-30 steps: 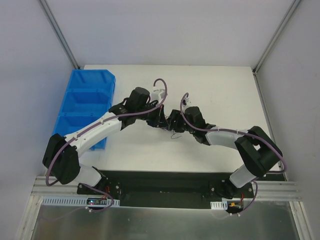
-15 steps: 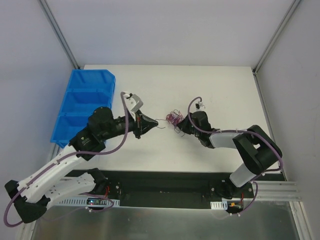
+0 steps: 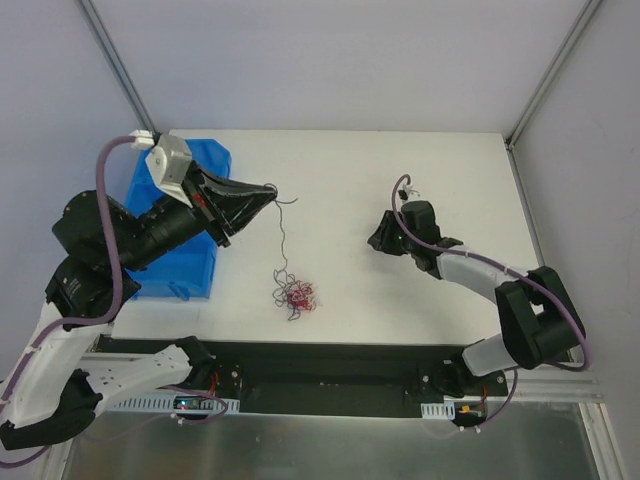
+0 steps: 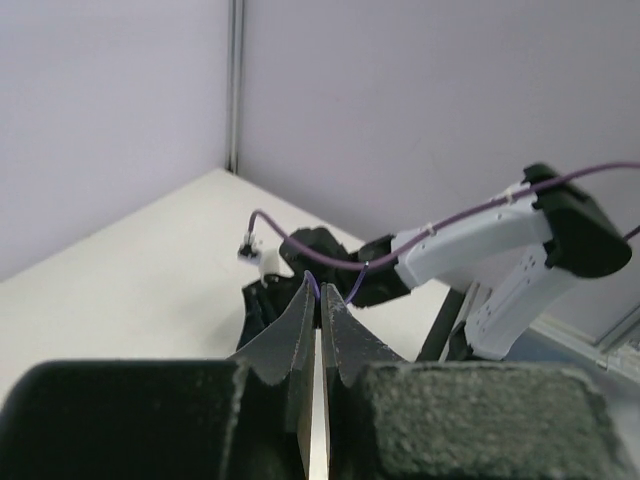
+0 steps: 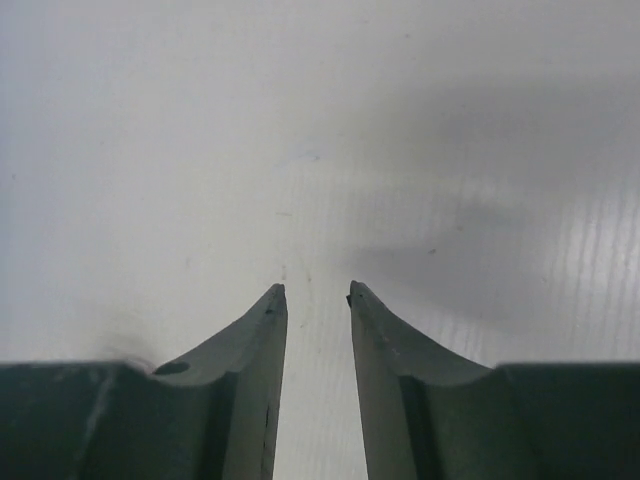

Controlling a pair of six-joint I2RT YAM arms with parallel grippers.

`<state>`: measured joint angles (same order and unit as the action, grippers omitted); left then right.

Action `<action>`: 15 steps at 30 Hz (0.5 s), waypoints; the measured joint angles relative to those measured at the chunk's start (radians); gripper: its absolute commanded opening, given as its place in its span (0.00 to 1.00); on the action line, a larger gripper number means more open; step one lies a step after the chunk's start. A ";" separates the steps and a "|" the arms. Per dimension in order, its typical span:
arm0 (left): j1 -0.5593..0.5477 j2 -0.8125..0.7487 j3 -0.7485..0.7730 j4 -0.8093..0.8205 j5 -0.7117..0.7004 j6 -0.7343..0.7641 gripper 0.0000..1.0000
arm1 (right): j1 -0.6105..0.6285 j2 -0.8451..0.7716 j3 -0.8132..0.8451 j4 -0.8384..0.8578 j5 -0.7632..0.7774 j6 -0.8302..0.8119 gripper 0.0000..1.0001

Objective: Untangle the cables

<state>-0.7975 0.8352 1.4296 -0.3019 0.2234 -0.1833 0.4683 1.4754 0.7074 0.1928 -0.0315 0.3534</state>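
The cables [image 3: 293,296] lie as a small red, dark and pale clump on the white table, near the front and left of centre. One thin dark strand [image 3: 281,235] rises from the clump to my left gripper [image 3: 272,191], which is lifted high and shut on its end. In the left wrist view the left gripper [image 4: 317,285] has its fingers pressed together with a thin wire end at their tips. My right gripper [image 3: 376,240] sits low over the table to the right of the clump, apart from it. In its wrist view the right gripper [image 5: 316,290] stands narrowly open over bare table.
A blue bin [image 3: 186,276] with compartments stands at the table's left, partly hidden under my left arm. The black mounting plate [image 3: 330,365] runs along the near edge. Grey walls close in the back and both sides.
My left gripper rose and swung left with the strand, dragging the clump toward the near left. The right gripper let the clump go, closed partway and drew back to the right.
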 measured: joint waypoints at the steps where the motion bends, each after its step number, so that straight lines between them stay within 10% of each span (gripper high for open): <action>1: 0.000 0.019 0.049 -0.012 0.002 -0.010 0.00 | -0.004 -0.011 0.010 -0.007 -0.047 -0.048 0.50; 6: 0.000 0.120 0.157 -0.036 0.005 -0.057 0.00 | 0.030 -0.106 -0.027 0.029 -0.234 -0.227 0.79; 15: 0.000 0.280 0.202 -0.109 0.005 -0.098 0.00 | 0.356 -0.322 -0.054 0.160 -0.366 -0.397 0.84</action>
<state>-0.7975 1.1152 1.6318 -0.4110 0.2283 -0.2813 0.8242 1.1538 0.6533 0.3531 -0.3973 -0.0437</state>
